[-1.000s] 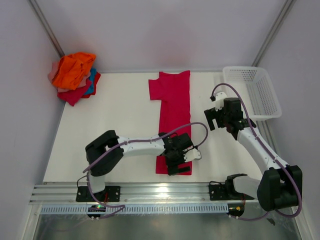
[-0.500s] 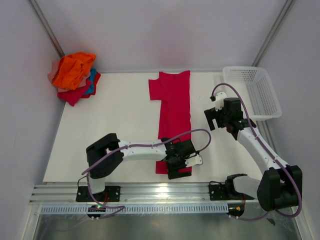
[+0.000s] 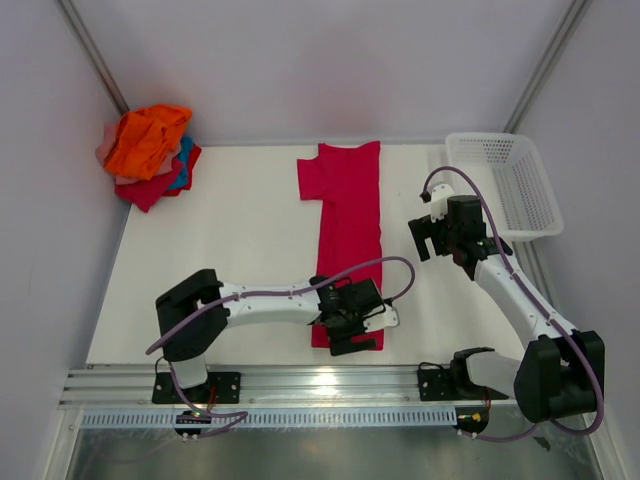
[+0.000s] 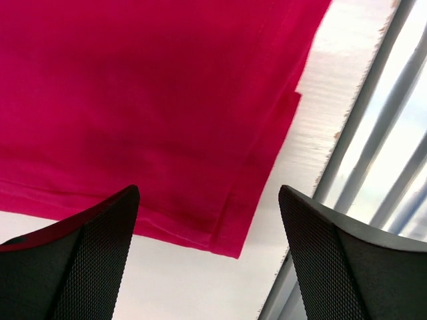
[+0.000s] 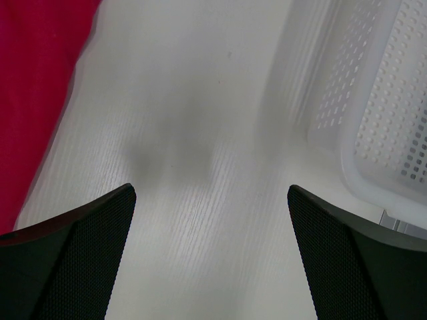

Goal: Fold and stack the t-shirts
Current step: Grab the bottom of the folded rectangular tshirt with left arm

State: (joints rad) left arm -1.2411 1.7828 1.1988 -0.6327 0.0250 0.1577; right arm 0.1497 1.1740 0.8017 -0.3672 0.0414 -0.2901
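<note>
Crimson t-shirt lies as one long folded strip down the table, its near hem corner beneath the left tool, fingers spread, pinching nothing. One heap of t-shirts, orange, red, blue and pale pink, sits at the far left corner. One white mesh basket stands far right; the right tool hangs spread between it and the strip.

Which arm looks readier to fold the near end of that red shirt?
Left. The left tool, open, hangs over the near hem corner of the crimson shirt; the right tool, also open, is over the table beside the shirt, near the basket.
</note>
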